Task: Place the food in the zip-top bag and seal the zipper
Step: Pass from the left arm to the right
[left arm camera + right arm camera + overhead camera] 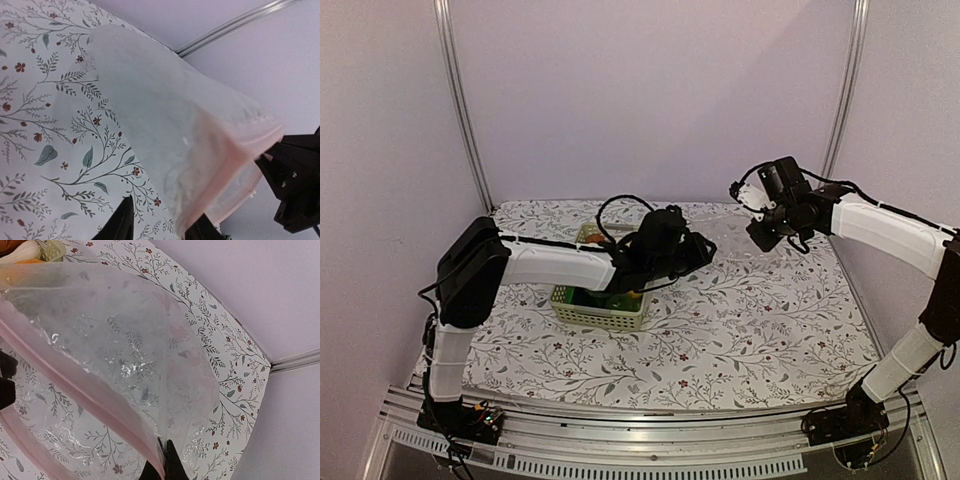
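The zip-top bag (pixel 135 340) hangs stretched above the table between my two grippers; it is clear and crinkly and nothing shows inside it. Its pinkish zipper (pixel 75 385) runs along the gaping mouth. My right gripper (pixel 164 447) is shut on the bag's edge at one end of the mouth. My left gripper (pixel 160 212) stands open, and the bag's pink rim (pixel 235 165) drapes down beside its right finger (pixel 202 231). The food (pixel 616 298), green and yellow pieces, lies in the pale green basket (pixel 582 312) below my left gripper (pixel 698 250). My right gripper (pixel 766 232) hovers at the back right.
The floral tablecloth (pixel 760 320) covers the table. Pale walls and metal frame posts (pixel 465 110) close in the back and sides. A basket corner (pixel 54 247) with a white stem (pixel 22 252) shows at the right wrist view's top left.
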Robot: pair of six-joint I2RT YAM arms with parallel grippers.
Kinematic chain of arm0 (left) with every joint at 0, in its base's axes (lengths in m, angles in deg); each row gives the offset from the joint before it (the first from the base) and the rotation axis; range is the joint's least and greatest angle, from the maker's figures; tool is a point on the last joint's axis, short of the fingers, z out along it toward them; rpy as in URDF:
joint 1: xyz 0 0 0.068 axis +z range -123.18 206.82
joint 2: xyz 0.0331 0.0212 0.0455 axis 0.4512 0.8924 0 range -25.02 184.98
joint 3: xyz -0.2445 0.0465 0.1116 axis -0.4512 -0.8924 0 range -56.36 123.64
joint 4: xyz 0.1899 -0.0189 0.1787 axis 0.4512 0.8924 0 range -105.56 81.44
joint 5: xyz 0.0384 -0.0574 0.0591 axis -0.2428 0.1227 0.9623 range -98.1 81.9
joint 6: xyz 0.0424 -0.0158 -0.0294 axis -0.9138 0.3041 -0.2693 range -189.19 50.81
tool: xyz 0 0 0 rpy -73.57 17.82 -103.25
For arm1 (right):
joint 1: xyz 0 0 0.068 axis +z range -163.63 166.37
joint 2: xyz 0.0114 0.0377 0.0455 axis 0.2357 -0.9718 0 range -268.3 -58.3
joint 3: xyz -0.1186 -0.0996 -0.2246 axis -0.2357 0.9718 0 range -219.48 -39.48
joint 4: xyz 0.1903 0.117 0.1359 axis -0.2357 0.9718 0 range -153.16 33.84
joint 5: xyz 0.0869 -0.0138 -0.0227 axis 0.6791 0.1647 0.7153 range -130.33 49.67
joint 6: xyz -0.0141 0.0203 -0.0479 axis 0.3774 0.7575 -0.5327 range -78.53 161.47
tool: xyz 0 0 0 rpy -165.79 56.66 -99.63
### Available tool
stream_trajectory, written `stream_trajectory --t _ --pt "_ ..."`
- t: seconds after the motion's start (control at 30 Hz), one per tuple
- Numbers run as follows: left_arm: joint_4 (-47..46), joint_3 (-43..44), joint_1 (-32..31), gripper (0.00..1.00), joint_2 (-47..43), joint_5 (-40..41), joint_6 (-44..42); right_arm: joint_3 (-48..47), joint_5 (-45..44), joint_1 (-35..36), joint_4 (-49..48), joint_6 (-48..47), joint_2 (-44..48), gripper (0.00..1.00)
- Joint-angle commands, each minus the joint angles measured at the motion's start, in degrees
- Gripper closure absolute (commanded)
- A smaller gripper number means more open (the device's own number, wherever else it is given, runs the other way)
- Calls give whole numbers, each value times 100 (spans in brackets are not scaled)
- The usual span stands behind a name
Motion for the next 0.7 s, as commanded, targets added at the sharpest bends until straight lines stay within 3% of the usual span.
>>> stream_trajectory --t 0.0,0.1,0.17,0.2,0.33,0.5,0.67 --pt "-126 23 80 55 -356 -181 -1216 -103 24 -147 -149 76 -173 100" --pt "-121 -182 73 44 -697 -255 -1855 -110 81 -310 -295 48 -230 100" --pt "-268 -508 79 27 -991 -406 -2227 -117 136 -384 -363 32 -304 100" --pt "-329 -681 82 24 -1147 -455 -2411 -109 162 -409 -402 23 -329 100" --pt "-26 -1180 136 21 -1760 -216 -2940 -53 237 -513 -500 6 -469 100" --pt "1630 -1328 475 21 -2324 424 -3018 -47 374 -802 -502 23 -618 100" --pt "3053 -1258 1110 24 -2588 258 -3226 14 445 -971 -502 25 -498 100"
